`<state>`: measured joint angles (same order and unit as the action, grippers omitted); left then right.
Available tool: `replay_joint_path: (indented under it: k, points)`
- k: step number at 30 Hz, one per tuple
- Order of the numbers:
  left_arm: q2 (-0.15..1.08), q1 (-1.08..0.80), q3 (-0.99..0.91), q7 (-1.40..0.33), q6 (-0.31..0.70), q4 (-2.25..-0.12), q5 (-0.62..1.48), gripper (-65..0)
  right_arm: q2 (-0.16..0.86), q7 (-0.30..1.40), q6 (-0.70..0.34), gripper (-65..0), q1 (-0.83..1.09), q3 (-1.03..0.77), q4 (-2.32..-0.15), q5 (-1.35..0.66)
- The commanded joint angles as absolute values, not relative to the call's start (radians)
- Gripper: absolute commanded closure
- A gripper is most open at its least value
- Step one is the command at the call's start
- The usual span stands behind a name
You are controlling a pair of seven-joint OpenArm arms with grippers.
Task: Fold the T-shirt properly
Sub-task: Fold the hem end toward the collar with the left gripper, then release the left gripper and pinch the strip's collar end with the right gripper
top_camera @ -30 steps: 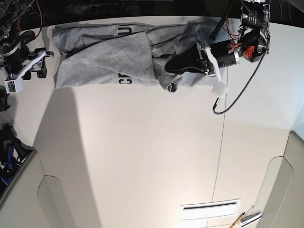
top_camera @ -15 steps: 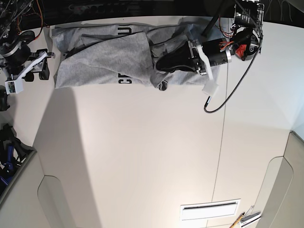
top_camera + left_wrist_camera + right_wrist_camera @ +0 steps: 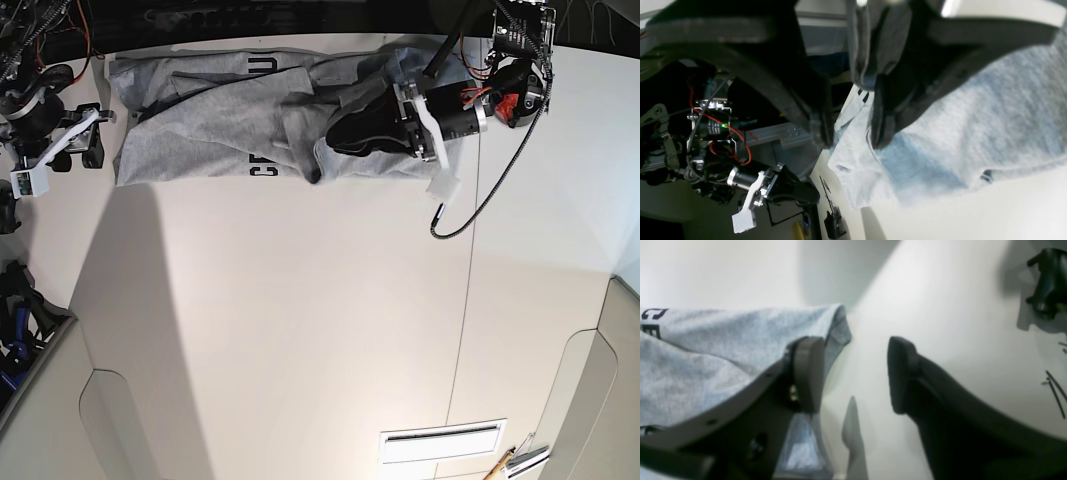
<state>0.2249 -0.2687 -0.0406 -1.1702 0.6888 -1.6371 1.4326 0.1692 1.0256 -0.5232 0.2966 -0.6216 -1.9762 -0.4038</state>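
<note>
The grey T-shirt [image 3: 210, 130] lies bunched in a long strip along the table's far edge, with black lettering [image 3: 265, 168] showing at its near side. My left gripper [image 3: 332, 140] hovers over the shirt's right-middle part. In the left wrist view the left gripper [image 3: 851, 140] has its fingertips [image 3: 821, 130] apart, a dark fold of cloth hangs between the fingers higher up, and the T-shirt [image 3: 973, 126] spreads below. My right gripper [image 3: 88, 148] stands open just beside the shirt's left end. In the right wrist view the right gripper [image 3: 855, 373] holds nothing, and the T-shirt [image 3: 706, 350] lies behind its left finger.
A black cable [image 3: 480, 205] loops from the left arm to its white wrist camera mount. A vent slot [image 3: 440, 440] and small tools [image 3: 515, 462] lie near the front right. A dark bin [image 3: 20, 330] stands off the table's left edge.
My left gripper slid left along the shirt, dragging the crumpled right part over toward the middle, and its fingers have come apart. The right gripper has stayed put.
</note>
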Motion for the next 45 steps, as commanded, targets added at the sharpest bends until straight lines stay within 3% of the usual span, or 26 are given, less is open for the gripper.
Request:
replay_joint_path:
  k: [1,18,24,26,41,45]
  points:
    - [0.23,-0.263,-0.043,-1.156,0.698,-1.655,1.468,-22.8,0.182,1.002,-0.52,-30.4,0.294,-0.627,-1.989,-0.42]
    - [0.23,-0.252,-0.095,-1.155,0.698,-1.668,1.43,-21.9,0.183,1.002,-0.52,-30.4,0.294,-0.627,-1.989,-0.437]
    - [0.237,-0.25,-0.247,-1.148,0.698,-1.71,1.318,-3.8,0.182,1.002,-0.52,-30.4,0.294,-0.627,-1.989,-0.437]
    - [0.253,-0.256,-0.278,-1.149,0.698,-1.718,1.296,-0.8,0.182,1.002,-0.52,-30.4,0.294,-0.627,-1.989,-0.437]
    - [0.297,-0.338,-0.286,-1.217,0.698,-1.719,1.335,0.0,0.182,0.981,-0.519,-30.4,0.292,-0.627,-1.99,-0.426]
    - [0.297,-0.338,-0.286,-1.216,0.698,-1.719,1.335,0.0,0.183,0.932,-0.473,-30.8,0.291,-0.627,-1.99,-0.361]
